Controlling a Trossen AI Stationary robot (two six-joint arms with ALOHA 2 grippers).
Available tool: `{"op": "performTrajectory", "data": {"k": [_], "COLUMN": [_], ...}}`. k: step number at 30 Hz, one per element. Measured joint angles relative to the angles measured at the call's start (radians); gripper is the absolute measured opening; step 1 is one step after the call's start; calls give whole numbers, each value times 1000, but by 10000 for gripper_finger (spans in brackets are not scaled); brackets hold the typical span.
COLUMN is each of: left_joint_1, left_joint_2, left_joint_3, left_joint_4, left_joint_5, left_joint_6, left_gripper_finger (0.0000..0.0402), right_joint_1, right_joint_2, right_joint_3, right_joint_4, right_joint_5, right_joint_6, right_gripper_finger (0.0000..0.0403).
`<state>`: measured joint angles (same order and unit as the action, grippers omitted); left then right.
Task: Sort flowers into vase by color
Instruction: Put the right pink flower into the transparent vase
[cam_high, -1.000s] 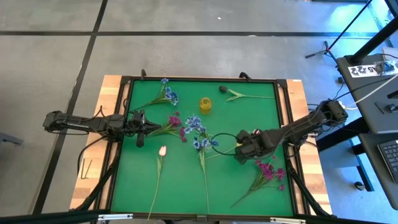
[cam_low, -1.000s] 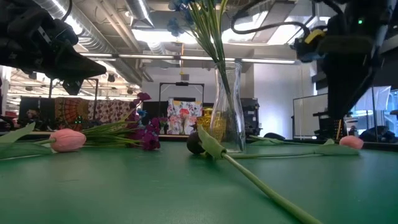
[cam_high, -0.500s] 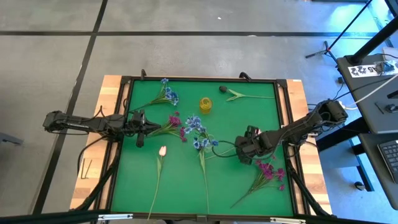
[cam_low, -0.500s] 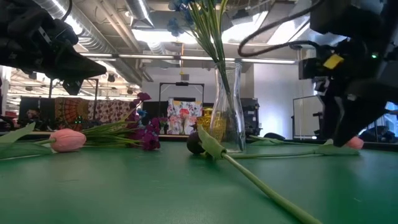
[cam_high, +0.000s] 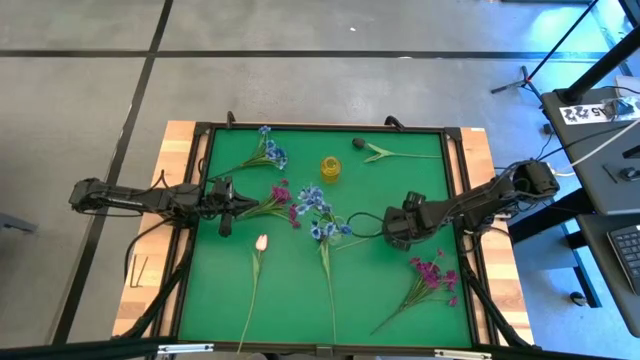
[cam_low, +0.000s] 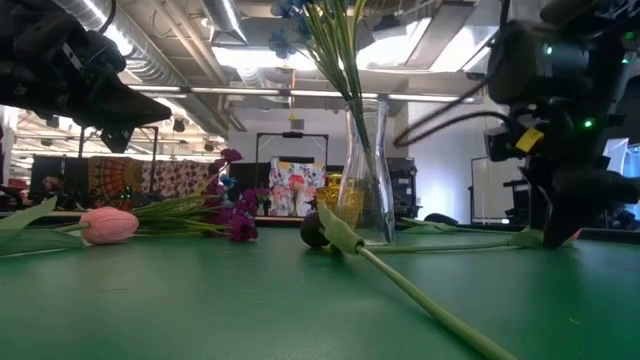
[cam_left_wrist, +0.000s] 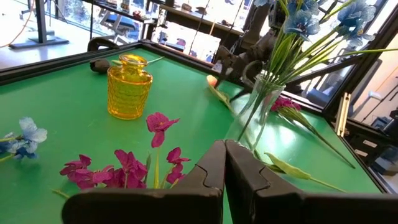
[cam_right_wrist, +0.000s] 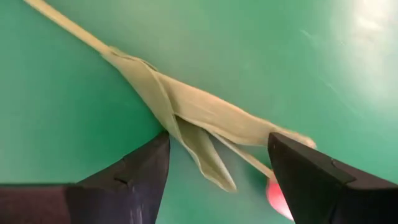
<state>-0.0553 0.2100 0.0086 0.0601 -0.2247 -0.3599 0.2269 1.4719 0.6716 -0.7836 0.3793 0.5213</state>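
Observation:
A white-pink tulip lies on the green mat (cam_high: 300, 300). Its pale leaves (cam_right_wrist: 186, 115) and pink bud (cam_right_wrist: 278, 194) show between the fingers of my open right gripper (cam_right_wrist: 217, 143), which points steeply down over them (cam_high: 397, 232) without plainly touching. A clear vase (cam_low: 366, 170) right of the mat's centre holds blue flowers (cam_high: 318, 208). A yellow vase (cam_high: 331, 167) stands behind it. My left gripper (cam_high: 228, 207) hangs shut at the left, behind a magenta spray (cam_left_wrist: 124, 171). Another pink tulip (cam_high: 260, 242), a dark tulip (cam_high: 357, 143), a blue spray (cam_high: 268, 152) and a second magenta spray (cam_high: 430, 272) lie flat.
A raised dark frame (cam_high: 330, 127) borders the mat, and wooden table (cam_high: 180, 150) shows beyond it. The dark tulip's long stem (cam_low: 420, 295) crosses the mat in the low view. Stands and desks fill the floor to the right (cam_high: 600, 120).
My right gripper has sunk toward the mat and shifted toward the far edge, rolling about its own axis as it went. It has stayed open and now straddles the tulip's leaves, and it hides the pink bud in the low view.

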Motion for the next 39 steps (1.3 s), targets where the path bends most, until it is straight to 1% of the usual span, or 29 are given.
{"op": "performTrajectory", "data": {"k": [7,8,11,14,19,21,23,25,28,31,34,39], "left_joint_1": [0,0,0,0,0,0,0,0,0,0,0,0], "left_joint_2": [0,0,0,0,0,0,0,0,0,0,0,0], "left_joint_3": [0,0,0,0,0,0,0,0,0,0,0,0], "left_joint_4": [0,0,0,0,0,0,0,0,0,0,0,0], "left_joint_5": [1,1,1,1,2,2,2,2,2,2,2,2], "left_joint_6": [0,0,0,0,-2,-4,-5,-12,-30,-31,-31,-31], "left_gripper_finger": [0,0,0,0,0,0,0,0,0,0,0,0], "right_joint_1": [-45,-53,-83,-99,-96,-96,-96,-96,-96,-96,-96,-96], "right_joint_2": [3,3,3,3,-15,-34,-65,-105,-173,-208,-209,-186], "right_joint_3": [-6,-6,4,24,99,133,167,185,171,121,58,-42], "right_joint_4": [-187,-198,-194,-201,-259,-274,-295,-295,-230,-124,13,246], "right_joint_5": [112,128,135,120,46,12,0,-15,-38,-100,-179,-302], "right_joint_6": [-30,-21,-12,7,91,138,194,282,445,537,598,632], "right_gripper_finger": [269,269,269,269,269,269,269,268,269,269,269,269]}}
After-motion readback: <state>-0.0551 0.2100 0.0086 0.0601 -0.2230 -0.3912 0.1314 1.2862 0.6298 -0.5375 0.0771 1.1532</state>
